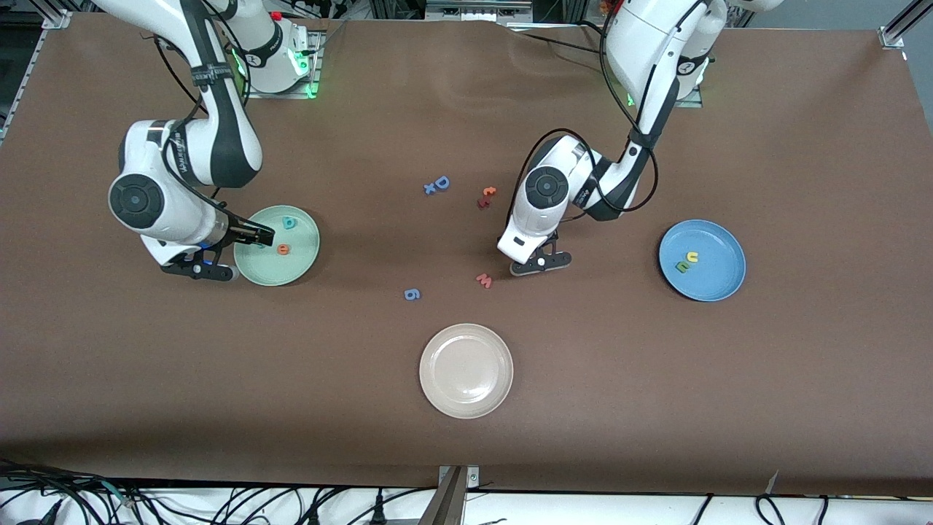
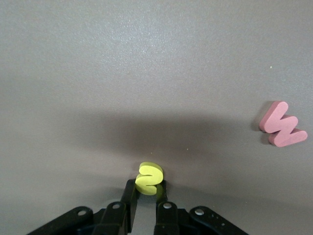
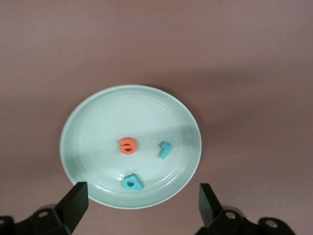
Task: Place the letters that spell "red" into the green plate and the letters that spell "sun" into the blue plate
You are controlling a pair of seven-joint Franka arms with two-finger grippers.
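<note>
Cream plate sat nearest the camera on the desk, nothing in it, not part of the job.

Left jaws were shut on the yellow "s", pinching it by its side edges, low over the desk next to the pink "w". The "s" looked like thin foam: near weightless, soft and squashy, with decent friction on the pads. A pinch on the side edges at mid-letter looked right; I'd guess it could twist or spring out if nipped at a tip.

Right jaws stood wide open and held nothing, over the rim of the green plate at the right arm's end. In that plate lay the orange "e", teal "d" and teal "r", all apart. "Red" looked done.

Blue plate at the left arm's end held the yellow "u" and green "n", touching or nearly so. Only the "s" was missing there.

Loose extras mid-desk: blue "D", blue "6", and a small red-orange pair beside the left arm.
</note>
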